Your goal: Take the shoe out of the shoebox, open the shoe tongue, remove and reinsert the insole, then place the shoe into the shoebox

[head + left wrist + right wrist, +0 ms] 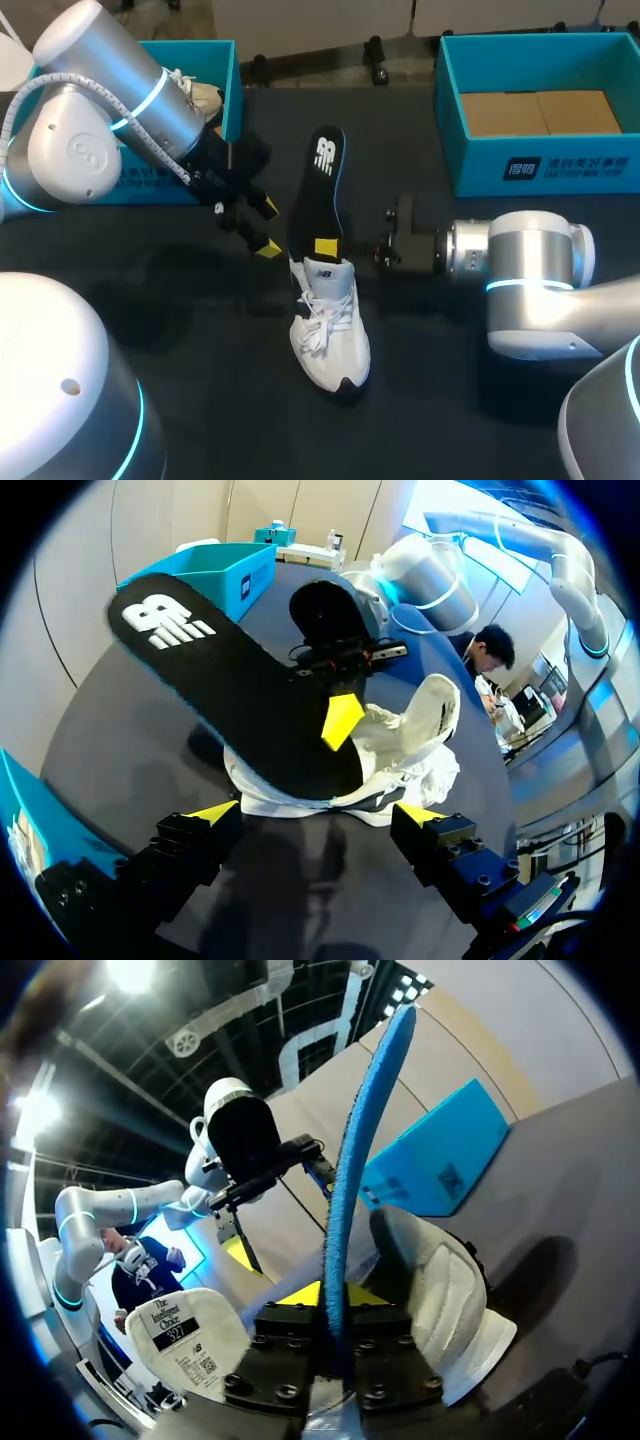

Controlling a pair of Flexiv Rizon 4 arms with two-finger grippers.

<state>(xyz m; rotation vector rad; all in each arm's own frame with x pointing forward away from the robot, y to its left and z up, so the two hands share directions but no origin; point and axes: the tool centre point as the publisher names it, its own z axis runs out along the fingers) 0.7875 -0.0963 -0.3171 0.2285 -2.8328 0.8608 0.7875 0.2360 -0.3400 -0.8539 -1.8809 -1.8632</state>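
The shoe (328, 325) lies at the middle of the counter (220, 400), toe toward 6 o'clock. The insole (323, 185) stretches from its heel toward 12 o'clock, pinched by the right hand (326, 247). The left hand (268, 228), wide open and empty, hovers at the insole's 9 o'clock

Robot lab or test cell. Two grey industrial-style arms with glowing blue rings share one bench: the left arm (100, 120) enters from 9 o'clock, the right arm (530, 270) from 3 o'clock. The table (180, 300) has a plain dark cover. The items look like set-out test props: first shoebox (228, 85), teal, at 11 o'clock; second shoebox (540, 165), same teal, at 1 o'clock; a white shoe (328, 325) at centre with its black insole (322, 190) towards 12 o'clock.
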